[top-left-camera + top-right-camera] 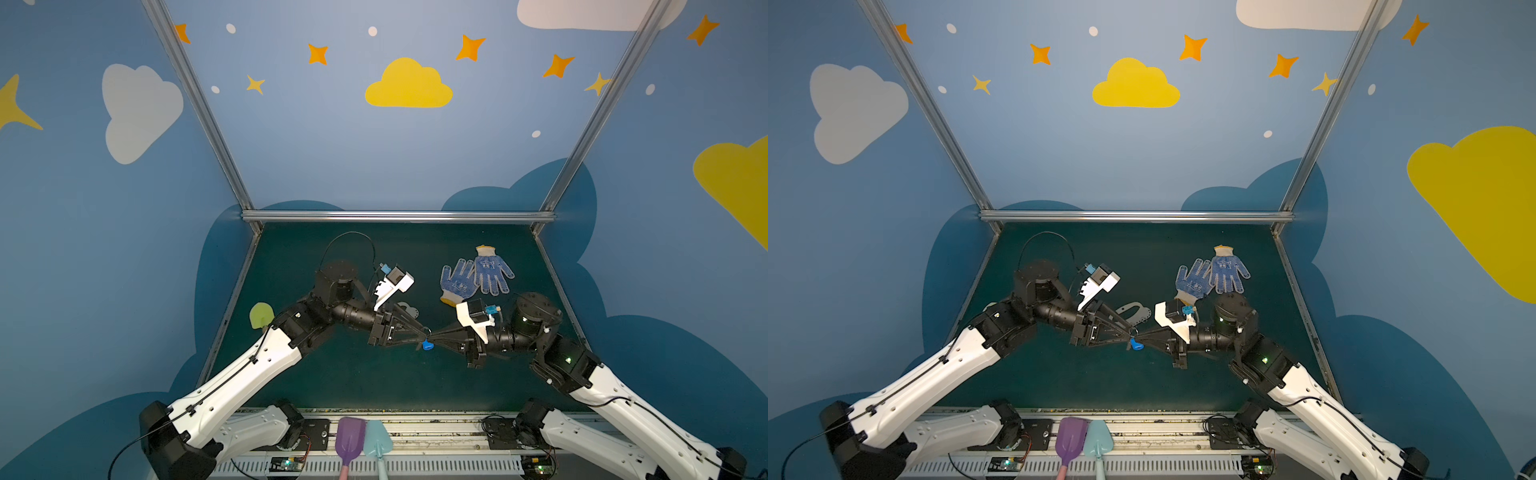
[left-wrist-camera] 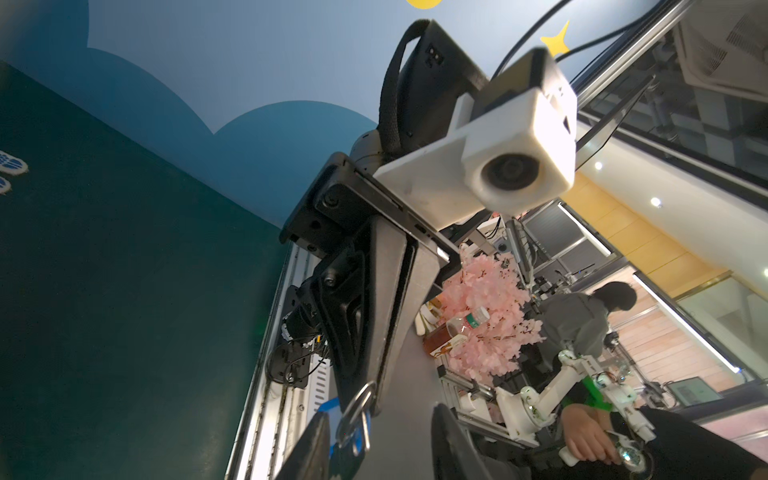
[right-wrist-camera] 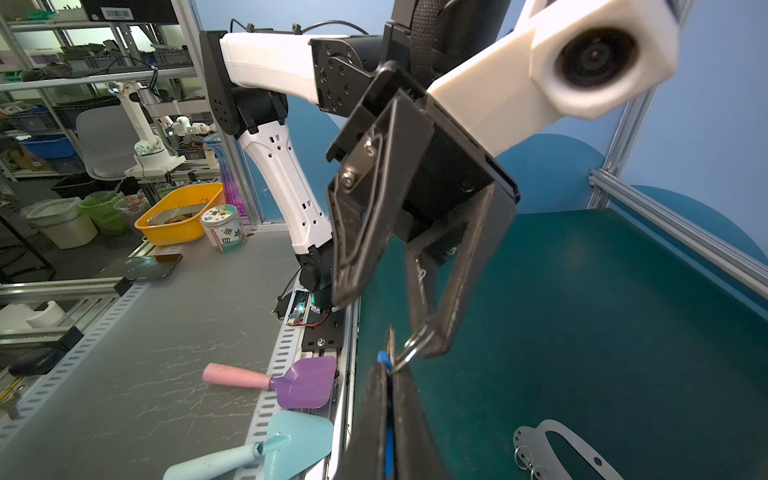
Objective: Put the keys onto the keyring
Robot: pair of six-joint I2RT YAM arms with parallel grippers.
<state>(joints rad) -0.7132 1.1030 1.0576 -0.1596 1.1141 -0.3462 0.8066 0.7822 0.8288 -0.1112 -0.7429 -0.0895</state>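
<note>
The keys (image 1: 427, 345) (image 1: 1136, 344) hang above the green mat at mid-table, a bright blue head with a metal split ring (image 3: 411, 347). My right gripper (image 1: 433, 336) (image 3: 389, 368) is shut on the keys, and blue shows between its pressed fingers. My left gripper (image 1: 424, 332) (image 2: 380, 415) faces it tip to tip. Its fingers stand apart, and one fingertip (image 3: 432, 351) touches the ring. The keyring (image 1: 1136, 311) (image 3: 552, 449), a flat grey plate with small rings on its edge, lies on the mat behind the left gripper, partly hidden in both top views.
Two blue dotted gloves (image 1: 476, 276) lie at the back right of the mat. A yellow-green piece (image 1: 261, 314) sits by the left edge. A purple shovel (image 1: 350, 440) and a light blue shovel (image 1: 377, 440) rest on the front rail. Aluminium bars (image 1: 395, 216) frame the mat.
</note>
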